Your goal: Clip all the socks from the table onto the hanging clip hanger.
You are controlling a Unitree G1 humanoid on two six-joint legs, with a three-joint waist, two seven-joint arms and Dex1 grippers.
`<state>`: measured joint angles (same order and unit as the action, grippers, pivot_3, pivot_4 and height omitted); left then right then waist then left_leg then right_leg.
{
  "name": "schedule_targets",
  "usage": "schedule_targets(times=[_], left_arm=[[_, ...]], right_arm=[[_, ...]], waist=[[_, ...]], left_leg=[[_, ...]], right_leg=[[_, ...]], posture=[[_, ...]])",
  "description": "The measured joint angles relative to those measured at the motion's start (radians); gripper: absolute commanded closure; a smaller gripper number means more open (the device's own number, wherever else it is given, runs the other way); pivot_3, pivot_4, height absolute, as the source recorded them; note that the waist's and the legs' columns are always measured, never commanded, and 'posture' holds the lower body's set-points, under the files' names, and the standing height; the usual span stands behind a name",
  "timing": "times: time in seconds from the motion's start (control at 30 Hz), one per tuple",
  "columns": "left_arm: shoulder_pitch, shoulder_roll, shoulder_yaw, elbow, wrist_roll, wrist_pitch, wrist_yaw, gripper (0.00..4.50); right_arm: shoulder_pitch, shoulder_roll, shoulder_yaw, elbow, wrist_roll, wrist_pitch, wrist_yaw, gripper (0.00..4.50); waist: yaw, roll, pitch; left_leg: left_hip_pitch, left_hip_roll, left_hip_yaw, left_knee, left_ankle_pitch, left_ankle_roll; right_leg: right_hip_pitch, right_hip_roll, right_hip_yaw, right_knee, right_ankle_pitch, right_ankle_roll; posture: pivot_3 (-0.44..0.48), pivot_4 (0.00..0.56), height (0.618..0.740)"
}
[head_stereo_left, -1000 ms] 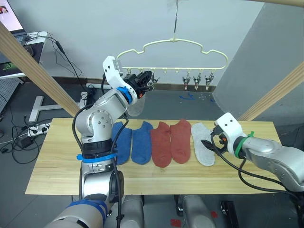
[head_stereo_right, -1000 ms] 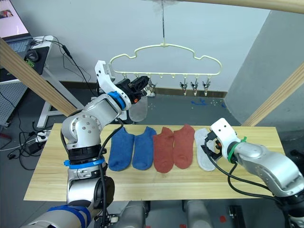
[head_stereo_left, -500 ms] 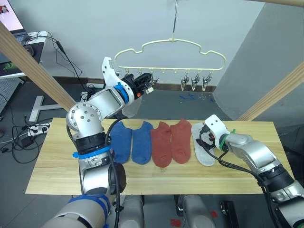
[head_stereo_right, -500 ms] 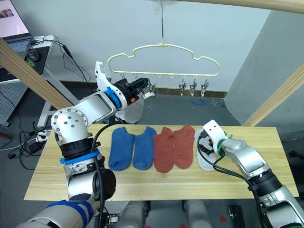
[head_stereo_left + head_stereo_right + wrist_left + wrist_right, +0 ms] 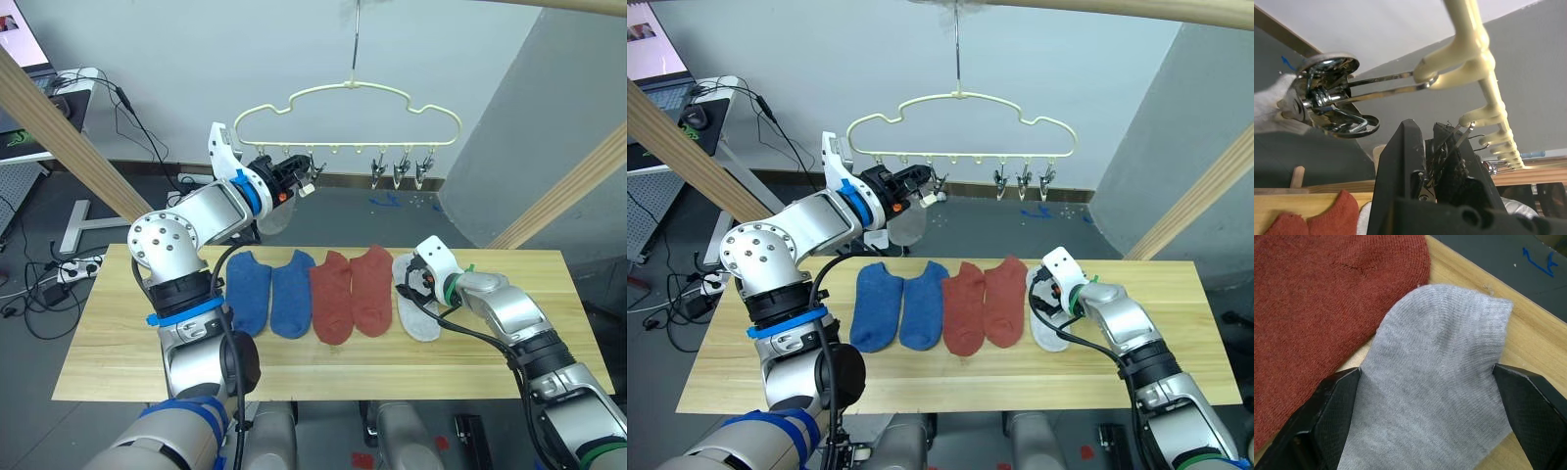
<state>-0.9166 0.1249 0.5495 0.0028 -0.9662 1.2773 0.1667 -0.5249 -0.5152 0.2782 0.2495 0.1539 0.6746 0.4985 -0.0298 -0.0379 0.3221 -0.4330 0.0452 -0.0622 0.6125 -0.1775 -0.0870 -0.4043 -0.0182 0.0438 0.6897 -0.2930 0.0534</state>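
Grey sock on table: flat light grey ankle sock (image 5: 1435, 382) lies between the two black fingers (image 5: 1327, 416) of the right gripper (image 5: 409, 290), which stand wide apart, one on each edge of the fabric, at centre right of the head view.
Right arm: reaches in from the lower right, bent at the elbow, wrist low over the light yellowish wood plank table (image 5: 108, 343).
Left gripper: left gripper (image 5: 299, 176) is raised in the upper centre-left, at the left end of the hanger's lower bar; in the wrist view its fingers (image 5: 1400, 176) stand close together around a small silver clip (image 5: 1442, 154).
Left arm: lifted from the shoulder, forearm pointing up and to the right.
Hung sock: second light grey sock (image 5: 908, 227) hangs just below the left gripper; its top edge sits in another silver clip (image 5: 1327, 95).
Clip hanger: thin pale yellow wire hanger with wavy outline (image 5: 345, 106) hangs by a metal hook at top centre.
Socks on table: five, side by side; two blue socks (image 5: 271, 292), two brick red socks (image 5: 351, 292), then the grey one.
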Motion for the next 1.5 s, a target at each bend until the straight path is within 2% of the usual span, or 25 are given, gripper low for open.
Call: schedule_targets(times=[0.03,0.4,0.6,0.73,0.87,1.0,1.27,1.5], left_arm=[[0.0,0.005,-0.001,0.0,0.0,0.0,0.0,4.22],[-0.006,0.017,0.0,0.015,-0.012,-0.001,0.002,4.22],[-0.028,0.022,0.028,0.069,-0.05,0.002,0.027,4.22],[-0.043,0.04,0.039,0.108,-0.072,0.0,0.038,4.22],[-0.053,0.048,0.049,0.14,-0.089,-0.013,0.041,4.22],[-0.062,0.048,0.054,0.168,-0.108,-0.03,0.054,4.22],[-0.068,0.052,0.048,0.188,-0.124,-0.062,0.062,4.22],[-0.067,0.056,0.041,0.189,-0.127,-0.084,0.062,4.22]], right_arm=[[0.002,0.003,-0.003,0.001,-0.012,-0.003,0.003,0.6],[0.012,0.015,-0.023,0.0,-0.058,-0.009,0.045,4.44],[0.049,0.009,-0.031,-0.076,-0.065,0.032,0.047,4.44],[0.071,-0.008,-0.053,-0.245,-0.052,0.141,0.047,4.44],[0.03,-0.012,-0.097,-0.414,-0.027,0.237,0.046,4.44],[-0.043,0.033,-0.121,-0.509,0.007,0.319,0.035,4.44],[-0.156,0.188,-0.099,-0.51,0.027,0.366,-0.019,4.44],[-0.244,0.296,-0.092,-0.422,0.025,0.345,-0.066,4.44]], waist=[[0.0,0.0,0.0],[0.0,0.0,0.0],[0.0,0.0,0.0],[-0.003,0.0,0.0],[-0.003,0.0,0.0],[-0.003,0.0,0.0],[-0.003,0.0,0.0],[-0.002,0.0,0.0]], left_leg=[[0.0,0.0,0.0,0.0,0.0,0.0],[0.0,0.0,0.0,0.0,0.0,-0.001],[0.0,0.0,0.0,0.0,0.0,-0.001],[0.0,0.0,0.001,0.0,0.0,-0.001],[0.0,0.0,0.001,0.0,0.001,-0.001],[0.0,0.0,0.001,0.0,0.001,-0.001],[0.0,0.0,0.001,-0.001,0.001,-0.001],[0.0,0.0,0.001,-0.001,0.001,-0.001]], right_leg=[[0.0,0.0,0.0,0.001,0.0,0.0],[0.0,0.0,0.0,0.001,0.0,0.0],[0.0,0.0,0.0,0.001,0.0,0.0],[-0.001,0.0,0.001,0.001,0.0,0.0],[-0.001,0.0,0.001,0.001,0.0,0.0],[-0.001,0.0,0.001,0.001,0.0,0.0],[-0.002,0.0,0.0,0.001,0.0,0.0],[-0.002,0.0,0.0,0.001,0.0,0.0]], posture=[[0.055,0.309,0.74],[0.044,0.314,0.74],[0.033,0.312,0.74],[0.026,0.306,0.74],[0.018,0.3,0.74],[0.012,0.295,0.74],[0.02,0.289,0.74],[0.029,0.287,0.74]])
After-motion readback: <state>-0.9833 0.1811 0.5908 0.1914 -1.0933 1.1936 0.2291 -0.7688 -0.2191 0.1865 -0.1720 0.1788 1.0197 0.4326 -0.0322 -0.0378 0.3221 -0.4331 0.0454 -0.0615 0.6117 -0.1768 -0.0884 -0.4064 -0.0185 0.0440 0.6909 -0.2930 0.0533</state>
